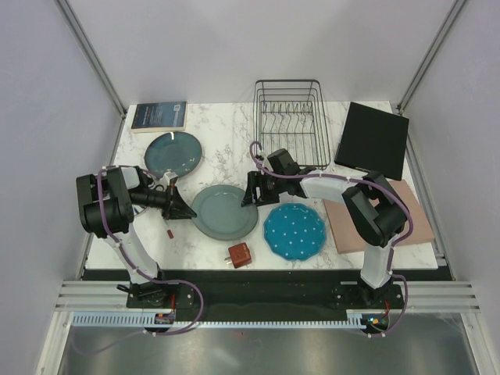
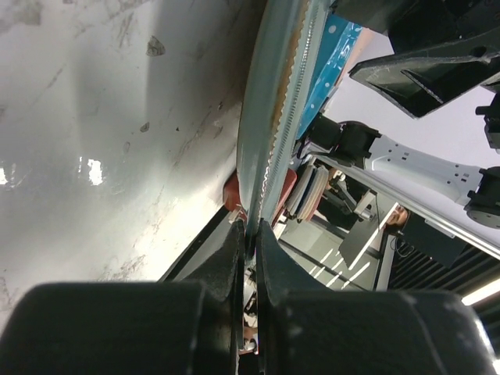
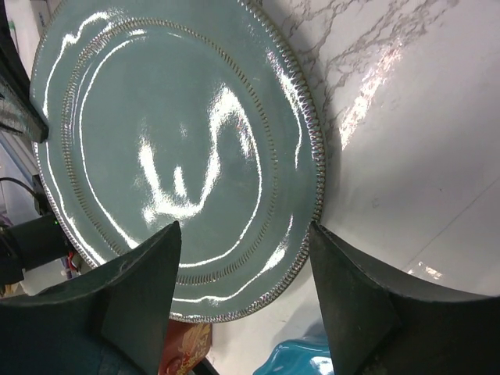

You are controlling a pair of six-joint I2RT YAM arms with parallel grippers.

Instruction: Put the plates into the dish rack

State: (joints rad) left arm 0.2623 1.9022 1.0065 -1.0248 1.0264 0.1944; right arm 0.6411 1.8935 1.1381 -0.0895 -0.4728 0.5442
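Observation:
The grey-green plate (image 1: 225,211) lies at the table's middle. My left gripper (image 1: 187,211) is shut on its left rim; the left wrist view shows the plate (image 2: 269,117) edge-on between my closed fingers (image 2: 234,250). My right gripper (image 1: 248,197) is open at the plate's far right rim, and in the right wrist view the gripper (image 3: 244,230) spans the rim of the plate (image 3: 172,133) without closing. The dark teal plate (image 1: 173,152) lies at the back left. The blue dotted plate (image 1: 294,231) lies front right. The black wire dish rack (image 1: 289,121) stands empty at the back. The striped plate is partly hidden beneath my left arm.
A small red box (image 1: 239,254) sits near the front edge, between the two front plates. A pink board (image 1: 383,219) lies at the right, with a black panel (image 1: 373,139) behind it. A book (image 1: 158,116) lies at the back left.

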